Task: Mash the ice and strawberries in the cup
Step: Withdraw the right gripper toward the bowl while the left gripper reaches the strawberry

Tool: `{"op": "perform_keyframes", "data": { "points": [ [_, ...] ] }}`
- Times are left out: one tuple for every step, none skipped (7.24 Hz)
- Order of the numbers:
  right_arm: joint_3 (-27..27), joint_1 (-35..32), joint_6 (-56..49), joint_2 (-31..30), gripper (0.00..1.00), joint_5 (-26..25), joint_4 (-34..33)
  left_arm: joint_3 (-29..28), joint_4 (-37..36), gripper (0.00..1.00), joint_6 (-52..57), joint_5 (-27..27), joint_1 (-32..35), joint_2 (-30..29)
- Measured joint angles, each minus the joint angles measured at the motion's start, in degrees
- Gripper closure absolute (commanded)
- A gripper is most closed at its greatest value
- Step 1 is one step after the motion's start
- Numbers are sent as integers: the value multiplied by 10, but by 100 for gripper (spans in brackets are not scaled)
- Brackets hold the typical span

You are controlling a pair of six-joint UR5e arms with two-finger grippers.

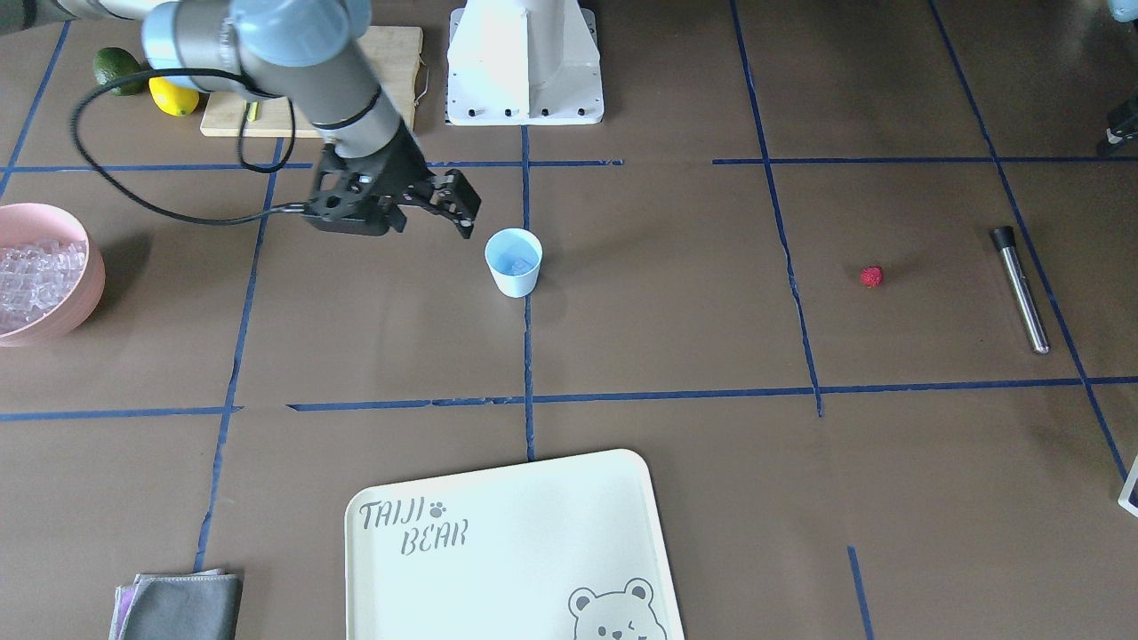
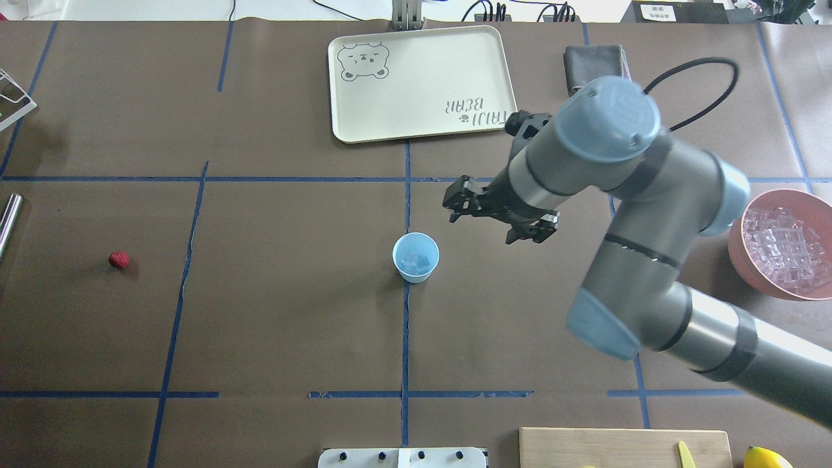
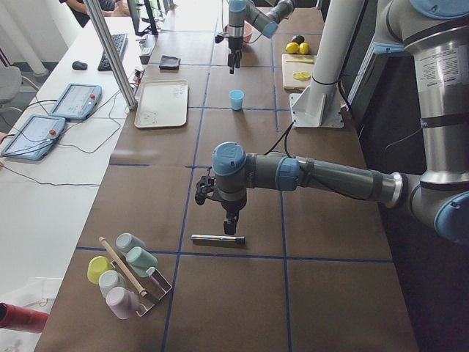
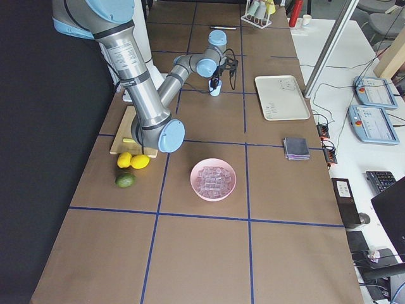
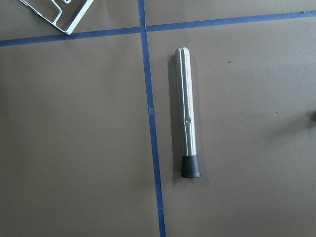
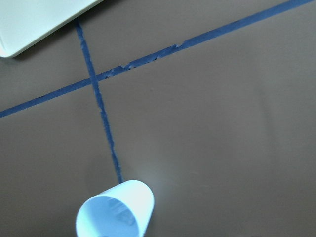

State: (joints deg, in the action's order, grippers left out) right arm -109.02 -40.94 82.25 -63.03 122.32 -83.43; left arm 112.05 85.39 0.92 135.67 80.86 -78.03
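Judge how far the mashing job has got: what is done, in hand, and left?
Done: ice lies in the cup. In hand: the right gripper hangs beside the cup, nothing visible in it; the left wrist view looks down on the muddler. Left: the strawberry lies on the table, far from the cup; mashing not yet begun.

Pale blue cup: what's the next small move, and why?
Probably shift the left claw from above the steel muddler with the black tip over to the small red strawberry. The pale blue cup holds only clear ice cubes. The berry lies on the table on the left arm's side, far from the right claw, so mashing would be premature.
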Motion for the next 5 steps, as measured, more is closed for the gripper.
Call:
{"op": "perform_keyframes", "data": {
  "points": [
    [-26,-75,-92,-60,0,63,-5,-3,15,0,-60,0,-47,-20],
    [-40,-140,-191,-116,0,105,-8,-10,36,0,-137,-2,-95,-48],
    [-45,-195,-286,-166,0,129,-10,-25,61,0,-205,-5,-135,-75],
    [-47,-235,-360,-205,0,143,-10,-56,96,0,-255,-8,-164,-102],
    [-48,-259,-410,-232,0,149,-10,-106,143,0,-296,-16,-185,-131]
  ]
}}
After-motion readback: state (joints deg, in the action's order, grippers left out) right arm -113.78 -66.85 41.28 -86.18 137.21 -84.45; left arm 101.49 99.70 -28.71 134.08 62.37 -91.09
